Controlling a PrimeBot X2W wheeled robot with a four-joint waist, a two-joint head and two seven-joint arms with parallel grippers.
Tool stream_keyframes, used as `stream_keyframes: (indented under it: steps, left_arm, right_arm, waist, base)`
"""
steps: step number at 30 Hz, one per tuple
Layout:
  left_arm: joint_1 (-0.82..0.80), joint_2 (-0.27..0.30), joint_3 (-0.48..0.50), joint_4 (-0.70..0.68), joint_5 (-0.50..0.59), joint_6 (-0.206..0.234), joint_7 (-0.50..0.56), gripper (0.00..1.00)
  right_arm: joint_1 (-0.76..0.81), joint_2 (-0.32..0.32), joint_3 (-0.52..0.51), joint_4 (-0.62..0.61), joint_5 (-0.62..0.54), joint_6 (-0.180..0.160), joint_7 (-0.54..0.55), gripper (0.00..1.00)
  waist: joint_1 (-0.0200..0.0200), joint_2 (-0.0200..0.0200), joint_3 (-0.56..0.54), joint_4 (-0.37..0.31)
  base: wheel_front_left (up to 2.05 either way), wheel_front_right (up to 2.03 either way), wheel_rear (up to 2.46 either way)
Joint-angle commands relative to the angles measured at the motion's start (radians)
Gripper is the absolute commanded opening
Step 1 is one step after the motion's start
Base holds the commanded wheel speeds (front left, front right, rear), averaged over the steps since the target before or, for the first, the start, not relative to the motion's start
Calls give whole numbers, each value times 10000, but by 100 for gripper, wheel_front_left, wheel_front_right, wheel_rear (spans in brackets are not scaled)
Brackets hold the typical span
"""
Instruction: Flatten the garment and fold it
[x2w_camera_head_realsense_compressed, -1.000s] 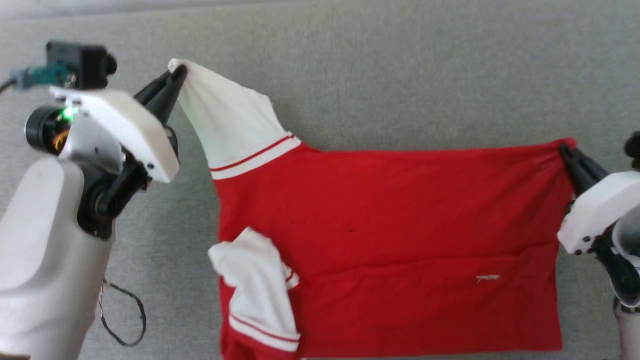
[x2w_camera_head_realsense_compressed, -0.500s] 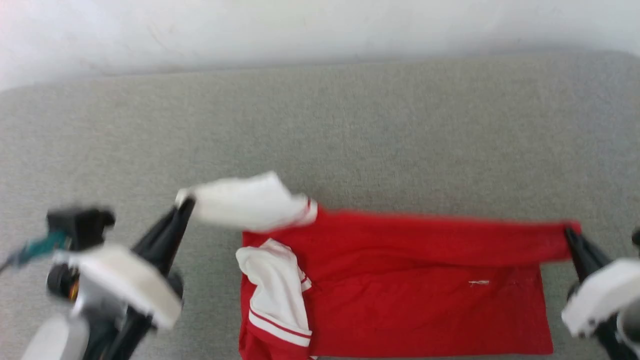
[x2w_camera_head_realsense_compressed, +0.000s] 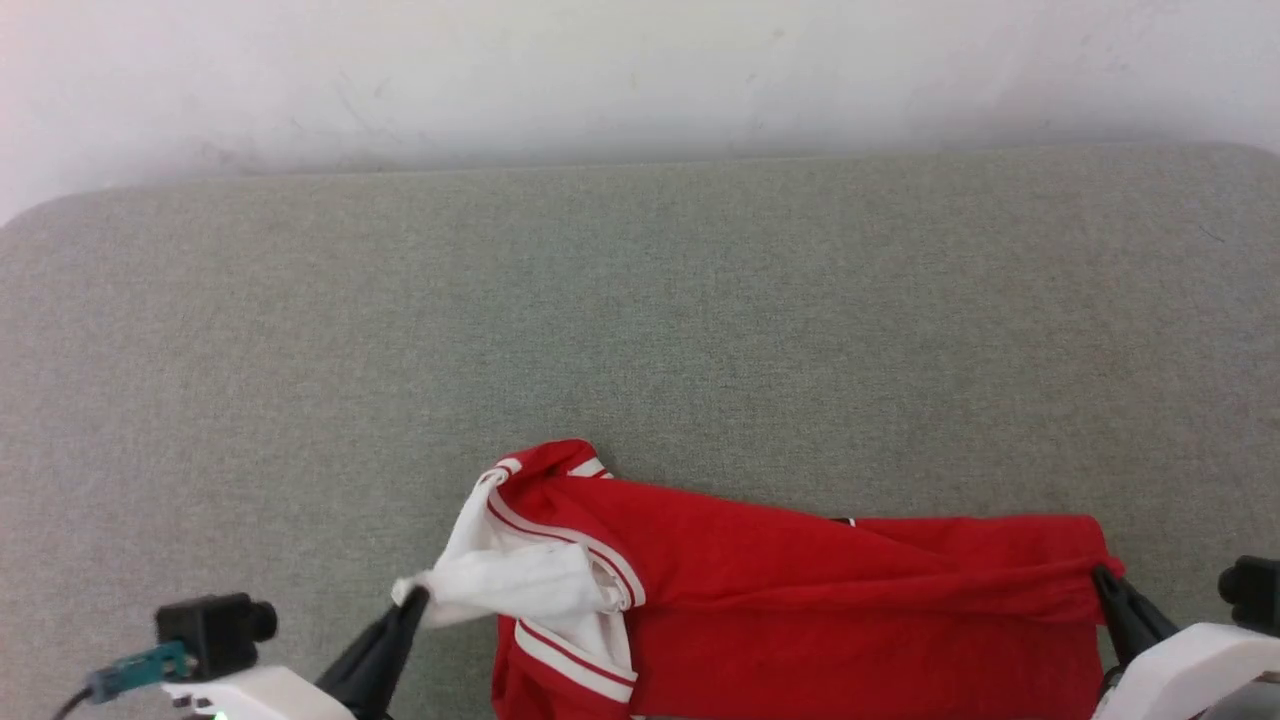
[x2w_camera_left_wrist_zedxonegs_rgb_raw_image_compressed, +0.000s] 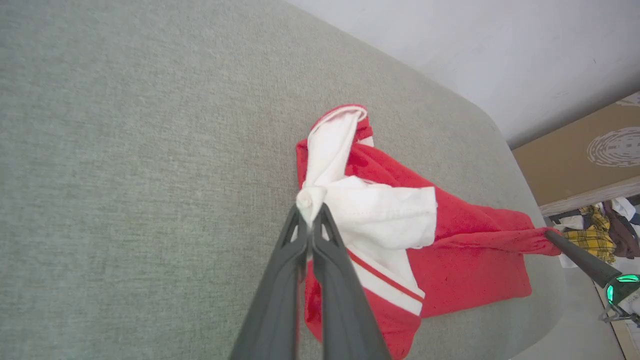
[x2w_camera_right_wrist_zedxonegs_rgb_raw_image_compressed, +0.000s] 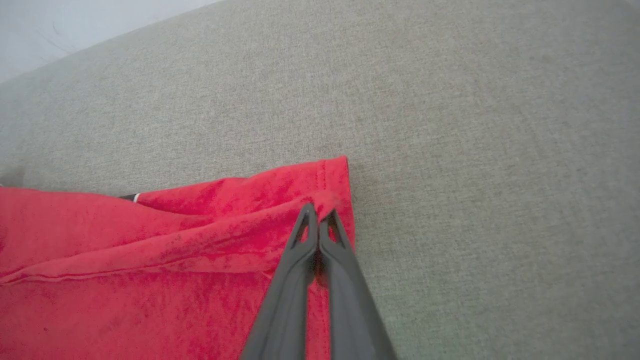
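Nearby, grey cushion (x2w_camera_head_realsense_compressed: 640, 300) under the garment (x2w_camera_head_realsense_compressed: 800, 560), white wall (x2w_camera_head_realsense_compressed: 640, 70), cardboard box (x2w_camera_left_wrist_zedxonegs_rgb_raw_image_compressed: 570, 165) beyond.

We see a grey-green, cloth-covered pad (x2w_camera_head_realsense_compressed: 640, 320) with rounded far corners. On it lies the garment (x2w_camera_head_realsense_compressed: 820, 620), red with white, stripe-trimmed sleeves. It is loosely folded over itself along the pad's near edge, from about the middle towards the right edge.

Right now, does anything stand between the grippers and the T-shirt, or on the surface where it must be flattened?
Nothing visible does. The left gripper is shut on the white sleeve of the T-shirt, the right gripper on its red hem corner; nothing else lies on the grey upholstered surface.
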Motion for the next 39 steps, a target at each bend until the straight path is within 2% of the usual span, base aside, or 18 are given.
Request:
stream_keyframes:
  steps: [1, 5, 6, 8, 9, 10, 11, 12, 16, 20, 24, 27, 32, 39]
  left_arm:
    - [-109, -45, -144, 217, 78, -78, 37, 0]
    - [-619, -251, -587, 1219, 340, -206, 45, 0]
    - [-758, -338, -648, 1509, 392, -202, -1, 6]
    - [-990, -477, -749, 2048, 473, -232, -101, 11]
    - [-1077, -529, -786, 2263, 510, -259, -165, 23]
    - [-1141, -602, -785, 2434, 491, -281, -240, 46]
    - [-1198, -649, -784, 2562, 489, -308, -313, 86]
    - [-1246, -673, -786, 2645, 512, -339, -391, 100]
    - [-1259, -835, -441, 2432, 284, -388, -871, 100]
    - [-1102, -957, 368, 1432, 172, -206, -1821, 100]
    - [-960, -975, 1153, 647, 1254, 287, -3567, 100]
    - [-850, -1059, 1222, 572, 2217, 572, -4469, 100]
    - [-789, -1043, 876, 951, 3917, 958, -4855, 100]
    - [-857, -1269, 566, 1360, 4710, 1016, -4940, 100]
  right_arm:
    - [0, 32, 77, 103, -80, -9, -84, 0]
    - [-232, 68, 274, 487, -192, -9, -226, 0]
    - [-305, 72, 328, 598, -219, -9, -266, 0]
    - [-446, 76, 428, 803, -266, -9, -339, 0]
    - [-505, 77, 479, 890, -286, -9, -367, 0]
    - [-562, 78, 514, 964, -295, -9, -390, 0]
    - [-601, 76, 524, 1019, -311, -9, -420, 59]
    - [-627, 67, 526, 1052, -329, -9, -452, 100]
    - [-644, 65, 382, 912, -5, -9, -387, 100]
    - [-417, 55, 27, 149, 369, -9, -12, 100]
    - [-214, 119, -567, -537, 247, -9, 197, 100]
    - [-97, 163, -648, -401, 30, -9, 487, 100]
    - [-32, 197, -439, 348, 198, -9, 974, 100]
    - [-240, 202, -112, 1267, 128, -9, 1113, 100]
  waist:
    - [1, 0, -20, -19]
    - [1, 0, -53, -90]
    - [1, 0, -55, -120]
    - [1, 0, -61, -193]
    - [1, 0, -55, -230]
    - [1, 0, -38, -265]
    - [1, 0, -29, -286]
    - [1, 0, -18, -306]
    - [1, 0, 3, -357]
    - [1, 0, -19, -362]
    - [1, 0, 42, -360]
    - [1, 0, 112, -317]
    - [1, 0, 201, -211]
    - [1, 0, 287, -4]
  base:
    - [0, 0, 0]
    - [0, 0, 0]
    - [0, 0, 0]
    - [0, 0, 0]
    - [0, 0, 0]
    - [0, 0, 0]
    - [0, 0, 0]
    - [0, 0, 0]
    - [0, 0, 0]
    - [0, 0, 0]
    - [0, 0, 0]
    - [0, 0, 0]
    - [0, 0, 0]
    - [0, 0, 0]
